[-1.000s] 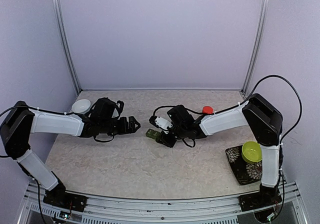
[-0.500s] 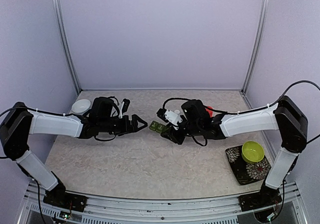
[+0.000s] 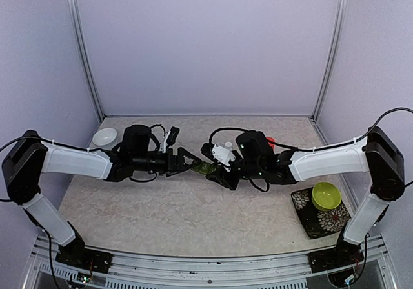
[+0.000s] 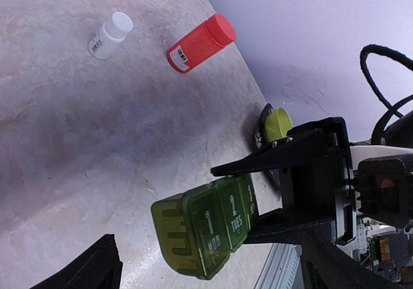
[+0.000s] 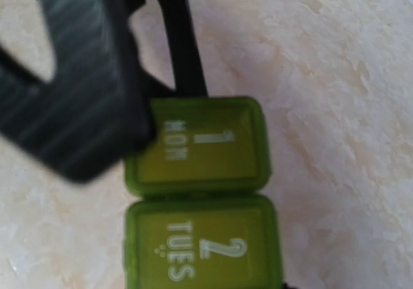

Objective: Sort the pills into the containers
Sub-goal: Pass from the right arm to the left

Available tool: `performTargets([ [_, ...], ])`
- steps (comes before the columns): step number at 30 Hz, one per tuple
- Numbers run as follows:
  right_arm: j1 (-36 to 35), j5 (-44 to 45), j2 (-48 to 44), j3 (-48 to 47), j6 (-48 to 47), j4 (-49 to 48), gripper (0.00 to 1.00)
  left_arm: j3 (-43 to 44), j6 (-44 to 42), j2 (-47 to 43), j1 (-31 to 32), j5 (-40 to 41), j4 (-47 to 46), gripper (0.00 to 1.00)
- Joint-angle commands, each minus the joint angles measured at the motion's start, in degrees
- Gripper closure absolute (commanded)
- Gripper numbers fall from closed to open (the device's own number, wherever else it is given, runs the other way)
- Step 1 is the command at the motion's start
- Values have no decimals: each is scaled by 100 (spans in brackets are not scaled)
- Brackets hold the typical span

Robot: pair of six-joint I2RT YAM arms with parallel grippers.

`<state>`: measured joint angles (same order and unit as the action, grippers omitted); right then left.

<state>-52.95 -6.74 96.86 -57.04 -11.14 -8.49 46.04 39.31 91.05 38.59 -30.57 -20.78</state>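
The containers are one green pill box (image 4: 206, 228) of three lidded compartments; the lids marked MON (image 5: 197, 144) and TUES are closed. It hangs above the table between the two arms (image 3: 203, 168). My right gripper (image 3: 218, 174) is shut on its far end, with black fingers (image 4: 277, 162) above and below it. My left gripper (image 3: 186, 162) stands open, its fingertips (image 4: 103, 257) wide on either side of the MON end and apart from it. One left finger (image 5: 77, 76) looms over the box in the right wrist view. No pills show.
A red-orange bottle (image 4: 200, 42) and a small white bottle (image 4: 110, 35) stand on the table behind the box. A white bowl (image 3: 104, 136) sits at the back left. A lime-green bowl (image 3: 324, 195) rests on a patterned tray (image 3: 308, 217) at the right.
The right arm carried the pill box off the table toward the middle. The left gripper moved right until its open fingers flank the box's end.
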Motion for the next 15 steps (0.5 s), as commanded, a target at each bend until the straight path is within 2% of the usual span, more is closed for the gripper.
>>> performTargets([
  [1,-125,11,-174,67,-89,-126,62,153,188,228,99,-390,-474,7],
  [6,-170,10,-205,76,-109,-127,62,268,193,398,212,-415,-487,10],
  [10,-167,26,-248,80,-114,-118,62,329,191,486,254,-480,-488,17],
  [15,-174,69,-298,110,-110,-135,62,327,202,494,254,-498,-521,35],
])
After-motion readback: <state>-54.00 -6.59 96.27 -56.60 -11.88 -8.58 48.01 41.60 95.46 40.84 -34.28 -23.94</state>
